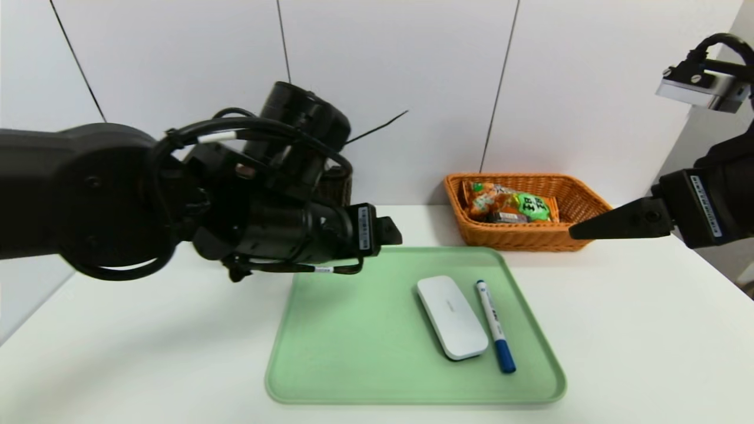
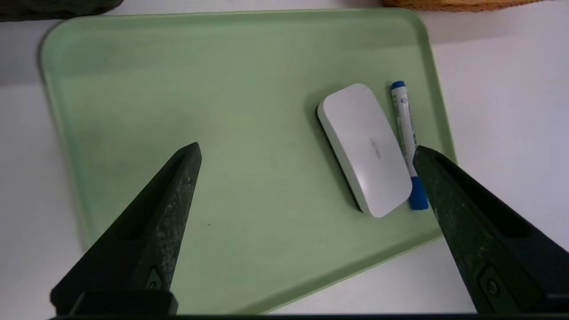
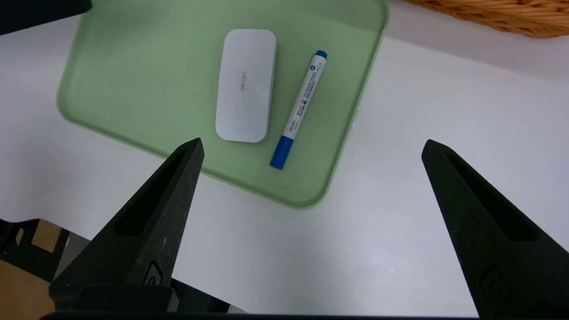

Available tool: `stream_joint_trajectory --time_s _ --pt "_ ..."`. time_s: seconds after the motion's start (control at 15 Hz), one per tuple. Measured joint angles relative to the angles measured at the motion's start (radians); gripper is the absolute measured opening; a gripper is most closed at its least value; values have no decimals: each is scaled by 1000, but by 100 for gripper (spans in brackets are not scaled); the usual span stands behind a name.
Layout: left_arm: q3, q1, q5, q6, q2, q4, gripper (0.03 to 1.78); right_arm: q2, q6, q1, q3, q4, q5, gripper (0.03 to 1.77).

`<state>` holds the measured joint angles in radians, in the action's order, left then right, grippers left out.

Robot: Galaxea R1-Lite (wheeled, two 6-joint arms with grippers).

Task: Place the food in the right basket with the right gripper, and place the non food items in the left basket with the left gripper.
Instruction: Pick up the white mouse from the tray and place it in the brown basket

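Note:
A white flat case (image 1: 452, 317) and a blue-capped marker (image 1: 495, 325) lie side by side on the right half of the green tray (image 1: 353, 353). The orange wicker basket (image 1: 583, 200) at the back right holds snack packets (image 1: 512, 206). The dark left basket (image 1: 339, 185) is mostly hidden behind my left arm. My left gripper (image 2: 307, 149) hovers open and empty over the tray, with the case (image 2: 364, 149) and marker (image 2: 405, 133) near one finger. My right gripper (image 3: 313, 142) is open and empty above bare table, right of the tray (image 3: 133, 89).
The white table (image 1: 636, 330) extends to the right and front of the tray. A white panelled wall stands close behind both baskets. The table's near edge shows in the right wrist view, with floor below it.

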<state>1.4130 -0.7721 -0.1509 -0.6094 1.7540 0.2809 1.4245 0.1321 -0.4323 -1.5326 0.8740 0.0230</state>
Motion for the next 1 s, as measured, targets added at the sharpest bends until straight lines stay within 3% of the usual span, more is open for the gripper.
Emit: stream_joint_trajectory --time_s 0.27,0.4,0.53,0.8,1.0 --pt "94 -64 -77 -92 128 29 169 11 4 5 20 0 0 169" --pt "134 -83 -99 -104 180 41 169 14 6 7 39 -5 0 169" --pt "182 -109 -164 -102 229 69 169 13 7 10 72 -39 0 169" --pt "344 -163 -290 -118 339 194 169 9 8 21 142 -118 2 169" --pt "475 -195 -314 -154 406 309 169 6 10 24 164 -120 3 169"
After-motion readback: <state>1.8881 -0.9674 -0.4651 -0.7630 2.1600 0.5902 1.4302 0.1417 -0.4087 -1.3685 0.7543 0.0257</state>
